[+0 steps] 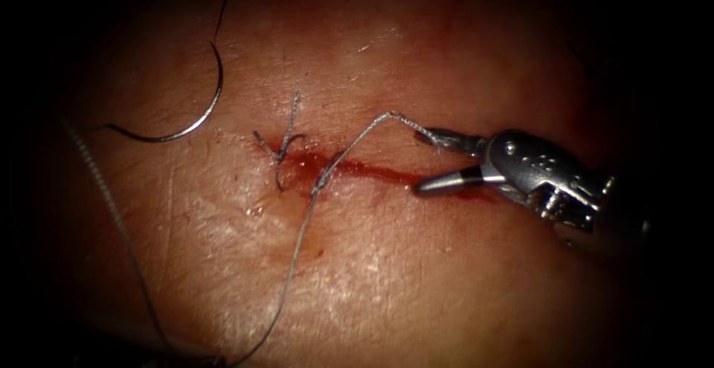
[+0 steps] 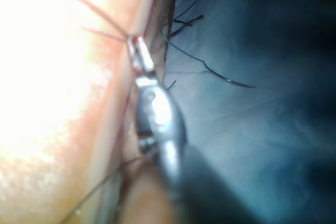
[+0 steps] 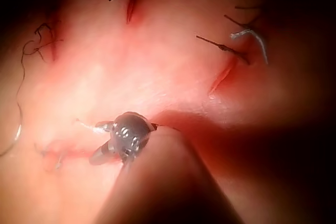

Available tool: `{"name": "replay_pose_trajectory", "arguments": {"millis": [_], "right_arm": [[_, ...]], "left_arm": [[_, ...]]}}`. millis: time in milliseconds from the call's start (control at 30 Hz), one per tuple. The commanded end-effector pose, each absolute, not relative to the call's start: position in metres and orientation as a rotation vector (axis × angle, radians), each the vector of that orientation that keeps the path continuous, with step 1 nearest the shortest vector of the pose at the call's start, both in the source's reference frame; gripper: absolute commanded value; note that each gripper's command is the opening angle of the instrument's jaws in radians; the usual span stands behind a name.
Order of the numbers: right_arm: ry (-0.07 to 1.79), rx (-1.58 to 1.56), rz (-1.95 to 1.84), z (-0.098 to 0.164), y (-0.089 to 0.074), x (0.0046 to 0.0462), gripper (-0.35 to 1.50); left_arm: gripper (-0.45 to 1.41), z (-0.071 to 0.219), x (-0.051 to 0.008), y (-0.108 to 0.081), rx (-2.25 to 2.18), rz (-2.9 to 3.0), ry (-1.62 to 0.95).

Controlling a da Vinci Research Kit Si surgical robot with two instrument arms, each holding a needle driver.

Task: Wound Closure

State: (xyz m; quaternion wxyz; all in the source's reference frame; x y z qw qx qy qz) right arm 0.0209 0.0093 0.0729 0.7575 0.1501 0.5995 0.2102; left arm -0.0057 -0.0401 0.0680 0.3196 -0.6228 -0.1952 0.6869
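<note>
The tissue (image 1: 387, 279) has a red cut (image 1: 372, 169) running left to right. My right tool (image 1: 419, 161) lies over the cut's right end with its jaws open. The pale thread (image 1: 357, 134) rises out of the cut, and its end rests against the upper jaw's tip. It is not clamped. Its other length trails toward the picture's bottom edge. The curved needle (image 1: 210, 108) lies free on the tissue at the far left, above the cut, outside the tissue and held by neither tool. The right wrist view shows the same open tool (image 3: 94, 144). The left wrist view shows my left tool (image 2: 135, 43) and the needle (image 2: 231, 81).
A tied stitch (image 1: 281, 149) with short dark ends sits at the cut's left end. A ribbed grey strand (image 1: 104, 197) runs down the tissue's left side. Red fluid lines the cut. Other stitched cuts (image 3: 226, 72) lie farther off in the right wrist view.
</note>
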Motion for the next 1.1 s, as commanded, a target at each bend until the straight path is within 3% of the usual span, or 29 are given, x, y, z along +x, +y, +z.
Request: {"name": "replay_pose_trajectory", "arguments": {"millis": [33,300,933,1000,1100], "right_arm": [[1.316,0.325,0.465,0.0735,0.0093,0.0228,1.25],[1.362,0.345,0.567,0.0742,0.0105,0.0262,1.2],[1.42,0.407,0.637,0.0729,0.0118,0.0297,1.21],[1.42,0.411,0.64,0.073,0.0118,0.0296,1.04],[1.433,0.461,0.623,0.0729,0.0116,0.029,-0.35]], "left_arm": [[-0.45,0.0685,-0.0054,-0.0414,-1.63,1.807,-0.517],[-0.45,0.0686,-0.0053,-0.0416,-1.631,1.808,-0.516],[-0.45,0.069,-0.0056,-0.0418,-1.632,1.811,-0.509],[-0.45,0.069,-0.0056,-0.0418,-1.632,1.811,-0.509],[-0.45,0.069,-0.0057,-0.0419,-1.631,1.811,-0.508]]}}
